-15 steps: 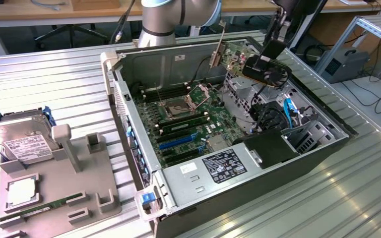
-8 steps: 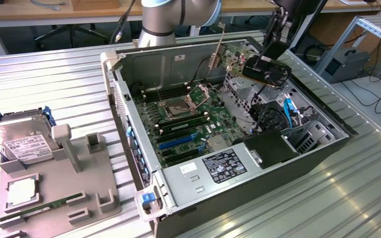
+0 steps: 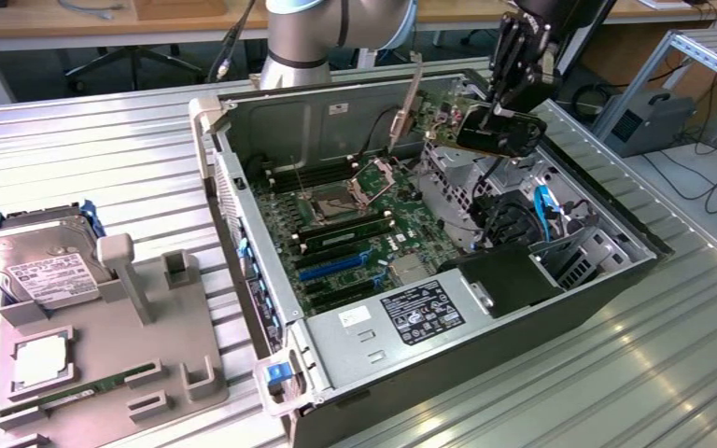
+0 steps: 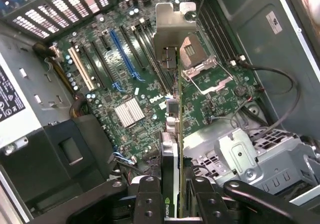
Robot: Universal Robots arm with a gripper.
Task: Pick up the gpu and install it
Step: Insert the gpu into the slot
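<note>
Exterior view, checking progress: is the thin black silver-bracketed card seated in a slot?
No, the thin black card sits clamped in the pincer above the green motherboard.

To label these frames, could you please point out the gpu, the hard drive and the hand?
gpu (image 3: 499, 135), exterior view, its black face.
hard drive (image 3: 41, 271), exterior view, its white label.
hand (image 4: 174, 186), wrist view, midway between its fingertips, which clamp the gpu.

I see an open computer case (image 3: 608, 289) lying on a ribbed metal worktop (image 3: 109, 140). Inside it, a green motherboard (image 3: 365, 233) carries an open processor socket (image 3: 333, 207), a blue slot (image 4: 122, 53) and a small silver heatsink (image 4: 129, 113). A labelled power supply (image 3: 414, 313) fills the case's end nearest the exterior camera. At the exterior view's left, a grey holder (image 3: 147, 373) bears a silver hard drive (image 3: 41, 271) and a green memory stick (image 3: 85, 387).
</note>
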